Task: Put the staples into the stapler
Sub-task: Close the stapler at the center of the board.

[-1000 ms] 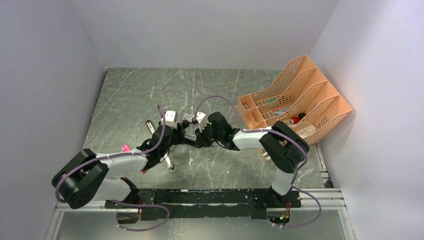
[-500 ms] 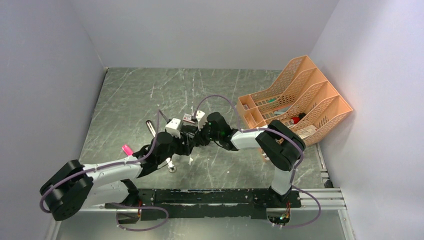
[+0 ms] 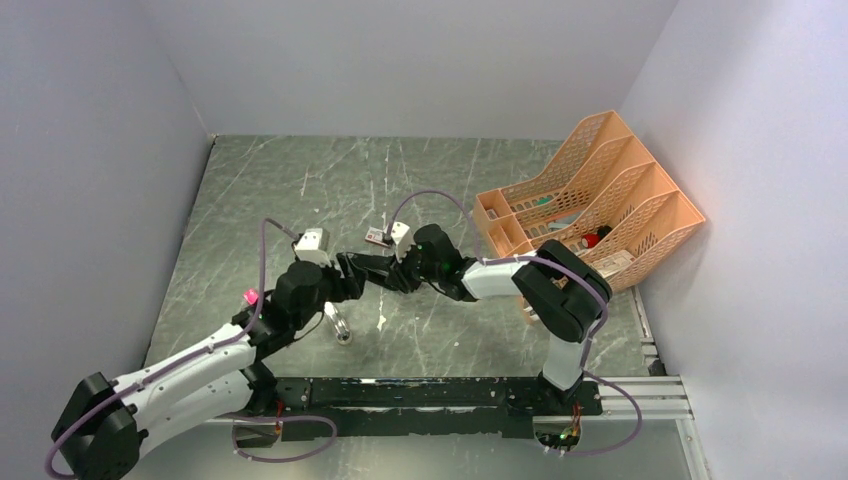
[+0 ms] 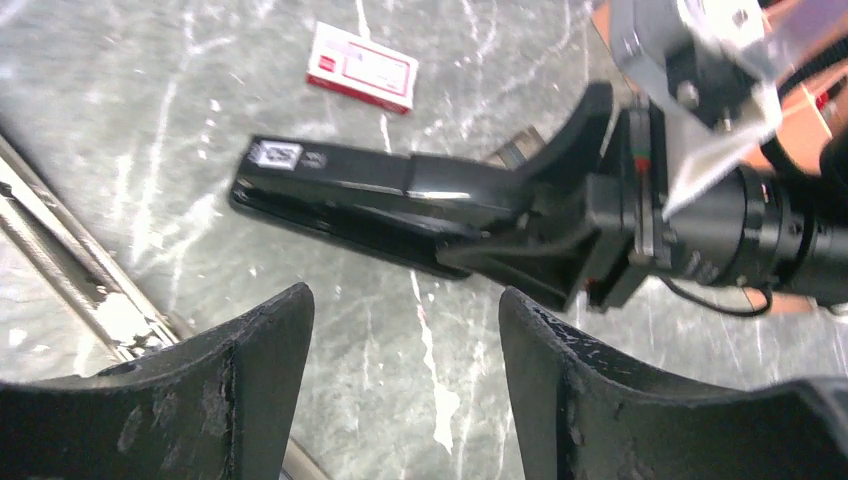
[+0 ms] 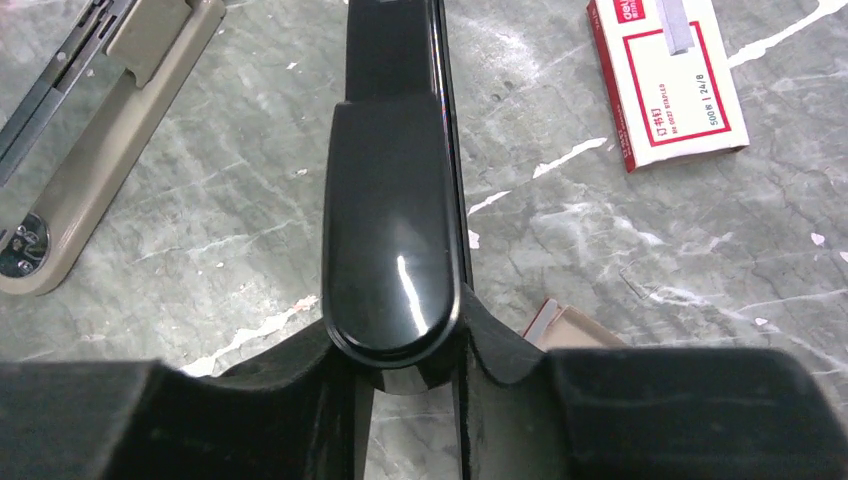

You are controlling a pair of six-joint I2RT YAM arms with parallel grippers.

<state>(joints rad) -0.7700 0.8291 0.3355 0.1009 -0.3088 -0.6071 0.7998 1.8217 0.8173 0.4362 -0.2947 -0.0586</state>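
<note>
Black stapler (image 4: 400, 200) is stretching lengthwise away from the right gripper (image 5: 395, 335), which is clamping its front end; the left gripper (image 4: 400, 310) is hanging open and empty just short of it, crosswise, while the box of staples (image 4: 362, 79) is sitting just beyond, untouched

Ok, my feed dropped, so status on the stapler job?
Left hand open, empty. Right hand clamped on black stapler's front end. Staple box on table, apart from both hands. Grey stapler alongside, not blocking.

arms (image 3: 190, 365): white shells, black joints | cables (image 3: 430, 194): mauve | jaws: scuffed black | base rail (image 3: 400, 392): black
</note>
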